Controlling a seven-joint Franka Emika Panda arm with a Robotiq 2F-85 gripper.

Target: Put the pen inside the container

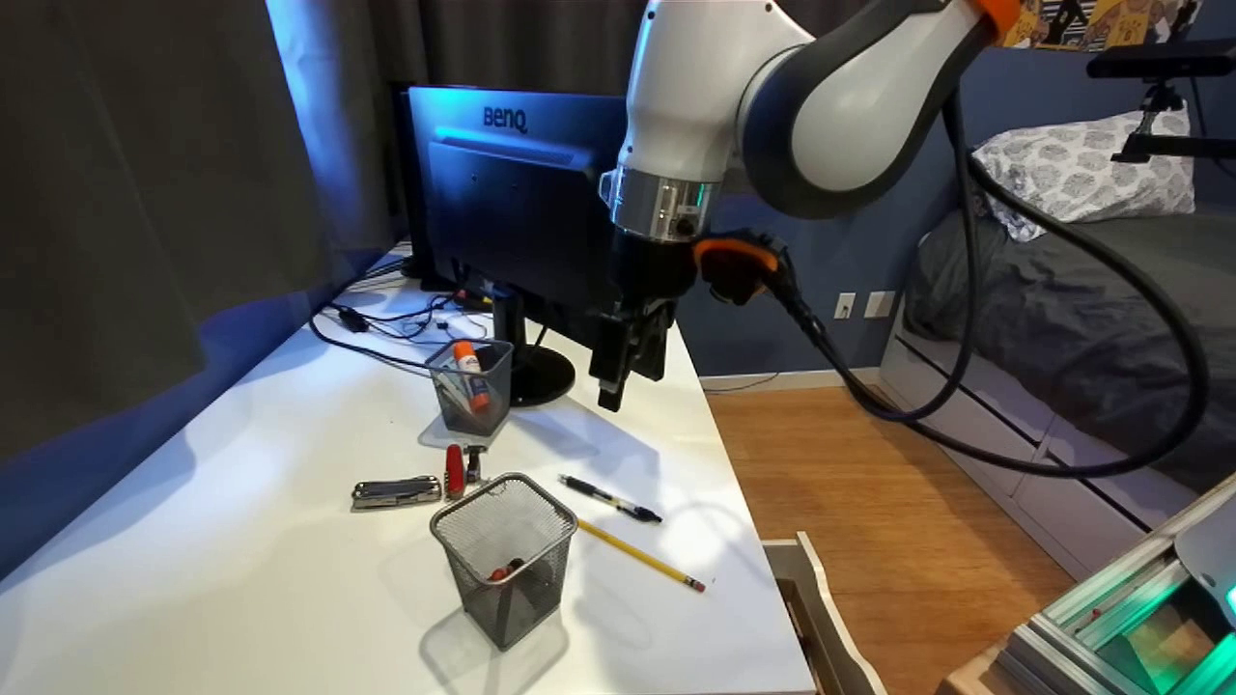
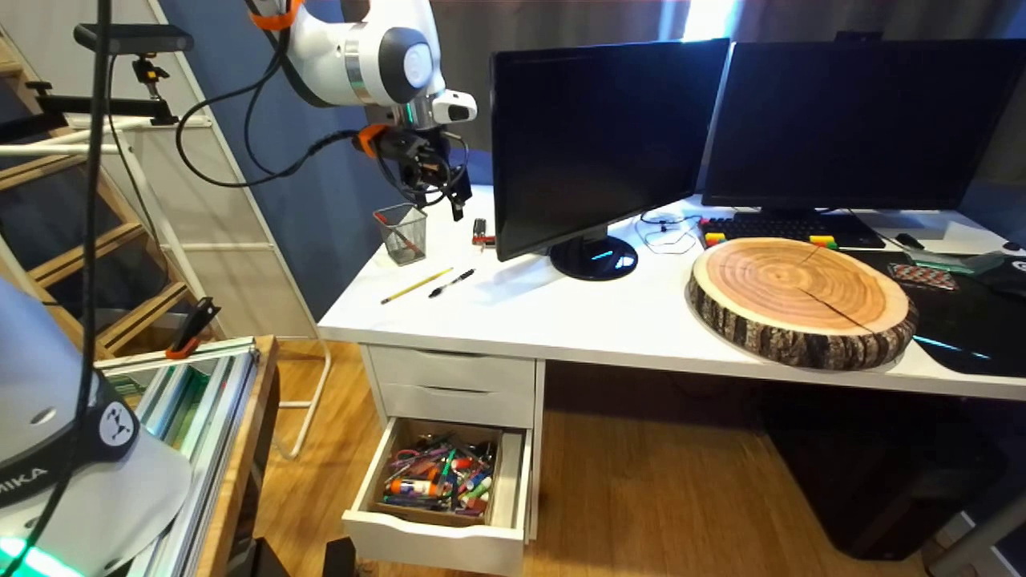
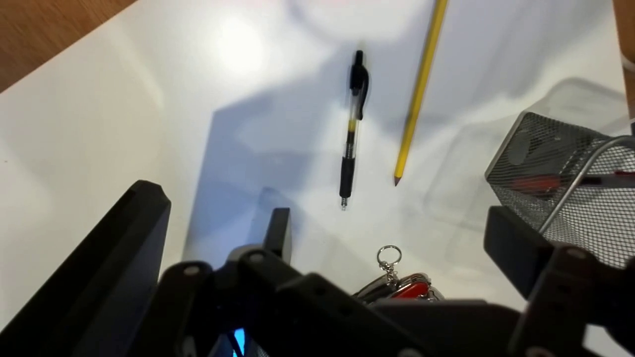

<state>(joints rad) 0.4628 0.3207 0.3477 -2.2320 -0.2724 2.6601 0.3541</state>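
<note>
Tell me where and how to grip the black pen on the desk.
Grip the black pen mid-barrel, probably from straight above, jaws closing across its narrow width: it lies flat, its clip toward one end, and a gap parts it from the yellow pencil.

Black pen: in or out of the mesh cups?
Out: every view shows the black pen on the desk beside the yellow pencil.

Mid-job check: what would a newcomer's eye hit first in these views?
Probably the thick, bark-edged wood slice on the desk, right of centre in an exterior view. Next, the white robot arm looming over the desk in both exterior views, and the open drawer below, holding colorful stationery. In the wrist view, the black pen stands out, with the yellow pencil beside it.
</note>
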